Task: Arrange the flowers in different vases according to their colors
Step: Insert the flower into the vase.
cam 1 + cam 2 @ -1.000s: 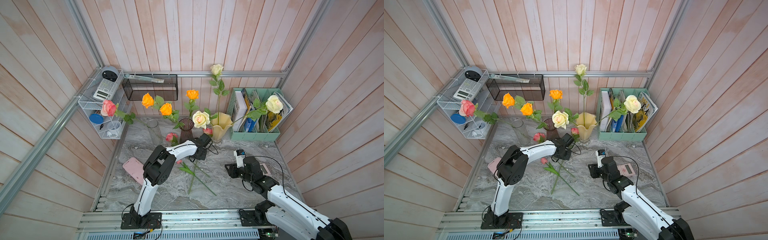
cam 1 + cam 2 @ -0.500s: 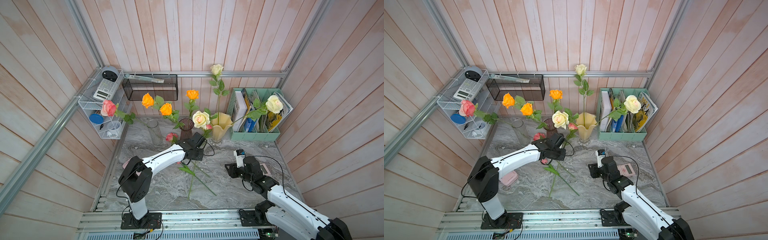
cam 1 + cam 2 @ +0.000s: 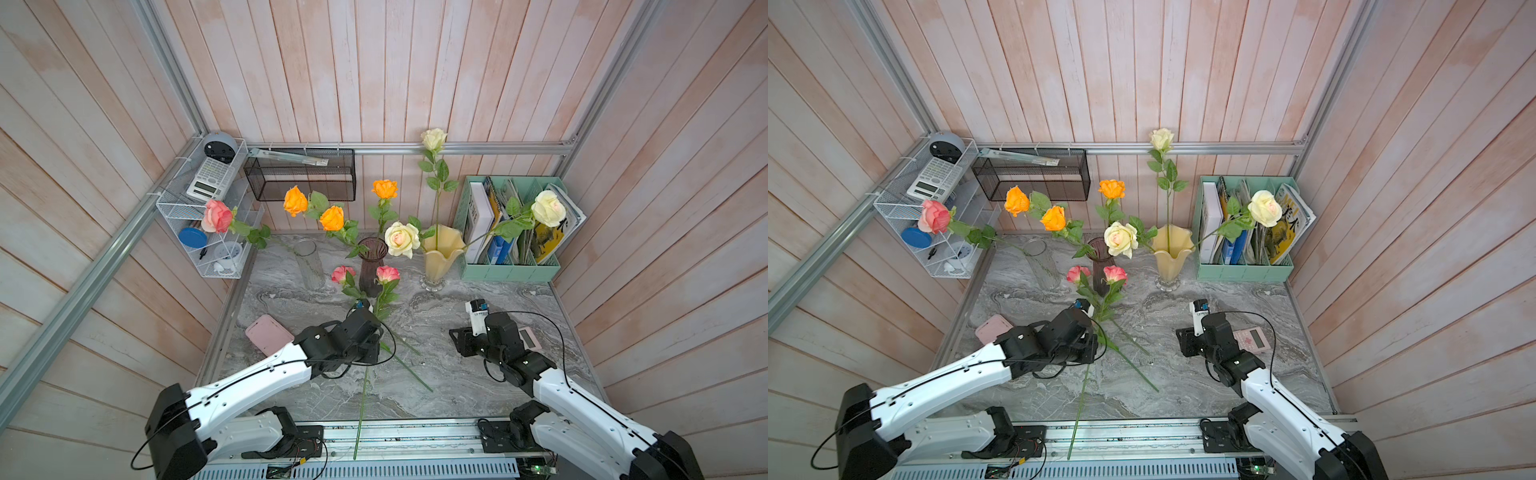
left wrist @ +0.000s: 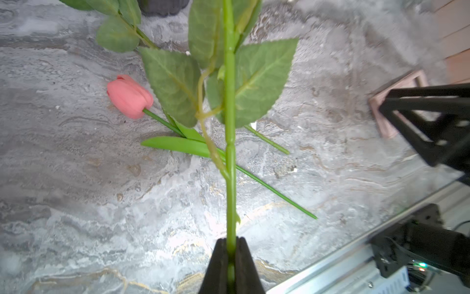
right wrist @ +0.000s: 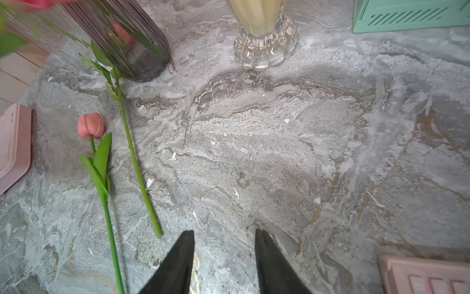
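gripping a pink rose (image 3: 387,273) in the left gripper (image 4: 230,250), jaws pinched together on bare green stem below the leaves; bloom out ahead of the jaws, near the purple vase (image 3: 372,266), tail reaching back behind them over the front rail (image 3: 415,434). judged light but top-heavy, with a smooth, springy stem apt to twist or slide in the pinch; best taken exactly there, on leafless stem, never by soft petals or leaves. probably bound for the clear vase (image 3: 309,264), ahead and off to the left of the jaws, with another pink flower (image 3: 217,216) leaning in it; fragile glass, easily tipped. at the right gripper (image 5: 225,236), jaws apart around nothing, above bare marble (image 5: 279,152).
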### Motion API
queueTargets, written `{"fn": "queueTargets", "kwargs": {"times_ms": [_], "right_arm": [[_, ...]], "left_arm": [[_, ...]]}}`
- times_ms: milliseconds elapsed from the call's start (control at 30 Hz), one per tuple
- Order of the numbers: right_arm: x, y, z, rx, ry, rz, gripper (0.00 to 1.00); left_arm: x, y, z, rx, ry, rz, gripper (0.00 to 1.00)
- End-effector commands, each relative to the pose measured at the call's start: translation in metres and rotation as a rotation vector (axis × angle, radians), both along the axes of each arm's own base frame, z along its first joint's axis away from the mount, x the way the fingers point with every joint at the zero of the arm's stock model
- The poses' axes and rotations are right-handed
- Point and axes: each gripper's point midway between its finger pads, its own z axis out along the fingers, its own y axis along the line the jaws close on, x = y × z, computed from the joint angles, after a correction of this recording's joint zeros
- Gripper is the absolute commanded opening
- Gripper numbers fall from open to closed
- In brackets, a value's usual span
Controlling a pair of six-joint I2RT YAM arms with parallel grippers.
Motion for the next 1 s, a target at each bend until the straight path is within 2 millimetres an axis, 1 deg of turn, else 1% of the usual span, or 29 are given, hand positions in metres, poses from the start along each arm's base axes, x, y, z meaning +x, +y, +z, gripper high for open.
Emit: {"fn": "queueTargets", "kwargs": {"times_ms": [0, 67, 167, 233, 300, 333, 400, 533, 567, 633, 667, 733, 767, 867, 967], "right_arm": [[0.002, 0.003, 0.004, 0.000, -0.001, 0.015, 0.45], [0.002, 0.003, 0.001, -0.001, 0.005, 0.020, 0.45], [0.002, 0.004, -0.005, -0.006, 0.017, 0.024, 0.45], [0.002, 0.005, -0.010, -0.010, 0.031, 0.028, 0.45], [0.002, 0.006, -0.013, -0.011, 0.044, 0.031, 0.45], [0.002, 0.007, -0.015, -0.011, 0.050, 0.035, 0.45], [0.003, 0.008, -0.017, -0.017, 0.055, 0.040, 0.45], [0.007, 0.011, -0.016, -0.023, 0.055, 0.052, 0.45], [0.008, 0.012, -0.014, -0.024, 0.053, 0.055, 0.45], [0.009, 0.013, -0.011, -0.025, 0.049, 0.062, 0.45], [0.009, 0.013, -0.010, -0.027, 0.049, 0.065, 0.45], [0.009, 0.013, -0.009, -0.033, 0.044, 0.072, 0.45], [0.009, 0.013, -0.010, -0.040, 0.048, 0.074, 0.45], [0.008, 0.013, -0.009, -0.045, 0.048, 0.085, 0.45], [0.008, 0.014, -0.008, -0.045, 0.043, 0.090, 0.45]], "left_arm": [[-0.024, 0.031, 0.012, -0.023, -0.026, 0.101, 0.00], [-0.037, 0.046, 0.028, -0.096, -0.067, 0.125, 0.00], [-0.048, 0.071, 0.056, -0.205, -0.159, 0.149, 0.00], [-0.050, 0.088, 0.073, -0.261, -0.221, 0.168, 0.00], [-0.050, 0.100, 0.096, -0.324, -0.293, 0.167, 0.00], [-0.048, 0.106, 0.110, -0.349, -0.344, 0.174, 0.00], [-0.042, 0.112, 0.142, -0.375, -0.460, 0.160, 0.00], [-0.020, 0.117, 0.212, -0.343, -0.737, 0.190, 0.00], [-0.013, 0.120, 0.227, -0.310, -0.812, 0.220, 0.00], [-0.001, 0.133, 0.255, -0.239, -0.927, 0.326, 0.00], [0.003, 0.136, 0.271, -0.207, -0.981, 0.358, 0.00], [0.007, 0.140, 0.301, -0.160, -1.082, 0.391, 0.00], [0.007, 0.145, 0.316, -0.151, -1.125, 0.426, 0.00], [0.005, 0.164, 0.354, -0.106, -1.216, 0.517, 0.00], [0.002, 0.183, 0.383, -0.037, -1.271, 0.600, 0.00]]}}
